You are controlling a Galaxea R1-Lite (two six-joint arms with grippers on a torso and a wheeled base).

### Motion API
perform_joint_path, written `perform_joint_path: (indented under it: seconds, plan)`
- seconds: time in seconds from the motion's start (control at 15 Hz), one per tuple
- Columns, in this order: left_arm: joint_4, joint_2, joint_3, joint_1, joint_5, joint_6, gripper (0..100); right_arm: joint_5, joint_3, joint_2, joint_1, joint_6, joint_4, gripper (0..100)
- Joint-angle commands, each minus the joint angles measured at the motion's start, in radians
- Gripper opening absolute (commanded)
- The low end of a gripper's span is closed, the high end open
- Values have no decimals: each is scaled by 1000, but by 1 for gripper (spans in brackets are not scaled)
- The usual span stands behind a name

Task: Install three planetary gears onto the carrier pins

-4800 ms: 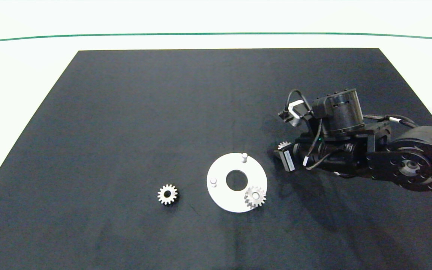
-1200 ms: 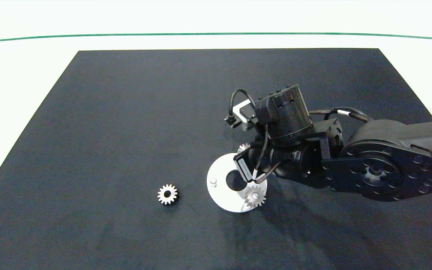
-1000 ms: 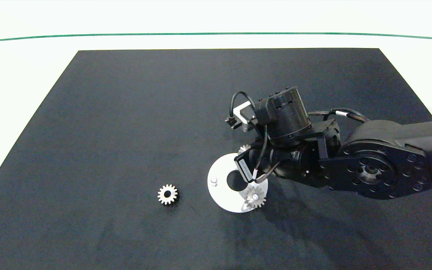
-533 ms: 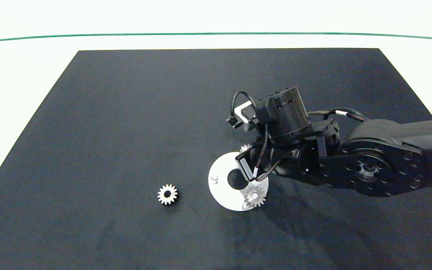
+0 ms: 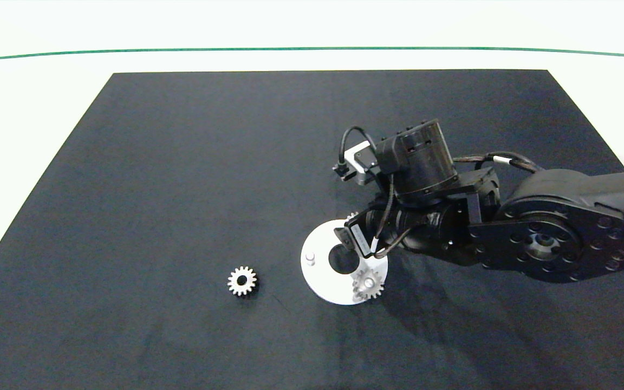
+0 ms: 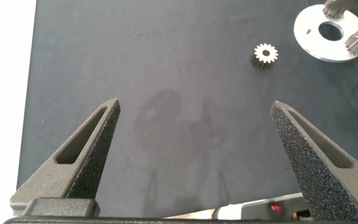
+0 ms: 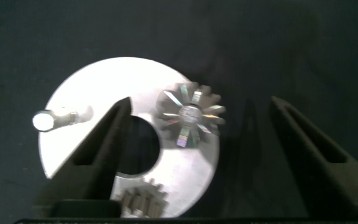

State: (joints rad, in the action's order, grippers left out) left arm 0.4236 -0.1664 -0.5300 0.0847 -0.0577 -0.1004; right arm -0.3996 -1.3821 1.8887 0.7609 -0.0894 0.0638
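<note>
The right end effector [image 7: 197,134] hangs over the far side of the white disc [image 5: 320,273], its arm reaching in from the right edge of the head view above the dark mat [image 5: 182,189] that covers the surface [image 5: 30,92]. Its own wrist view shows the two grey fingers [image 7: 101,140] spread wide, with nothing clamped between them. In the gap between them one planetary gear [image 7: 190,114] sits on the disc with a pin end showing in its bore, so it appears to be seated on a carrier pin, though the angle makes the depth of seating hard to judge. In the head view only a few teeth of this gear [image 5: 351,216] peek out at the disc's far rim, beside the end effector. A second gear [image 5: 368,283] rests on a pin at the disc's near right edge. The third carrier pin [image 5: 307,258] stands bare on the left part of the disc, beside the large central hole [image 5: 342,260]. The last gear [image 5: 242,281] lies flat on the mat to the left of the disc, apart from it. The left end effector [image 6: 194,155] is out of the head view; its wrist view shows it held wide over bare mat, well away from the disc.
</note>
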Motion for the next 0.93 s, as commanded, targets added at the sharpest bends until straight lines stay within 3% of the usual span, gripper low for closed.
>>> perform_joint_path:
  seconds: [0.07, 0.13, 0.4, 0.47, 0.67, 0.73, 0.8, 0.93]
  plan:
    - [4, -16, 13, 44, 1, -7, 100, -122, 173, -315, -8, -7, 2, 100]
    - [10, -39, 21, 61, -1, -19, 100, -124, 273, -442, -5, -7, 4, 100]
    - [9, -137, 65, 63, -4, -147, 100, -133, 623, -965, -28, -9, 31, 100]
    - [9, -165, 70, 64, -7, -174, 100, -153, 653, -1071, -57, -10, 80, 100]
    - [4, -272, 102, 67, -28, -240, 100, -154, 663, -1330, -144, -53, 272, 100]
    - [-16, -321, 110, 67, -31, -259, 100, -153, 669, -1389, -156, -53, 312, 100]
    - [-55, -361, 113, 81, -36, -260, 100, -153, 672, -1432, -169, -53, 335, 100]
    - [-180, -436, 170, 191, -42, -257, 100, -151, 690, -1501, -212, -55, 356, 100]
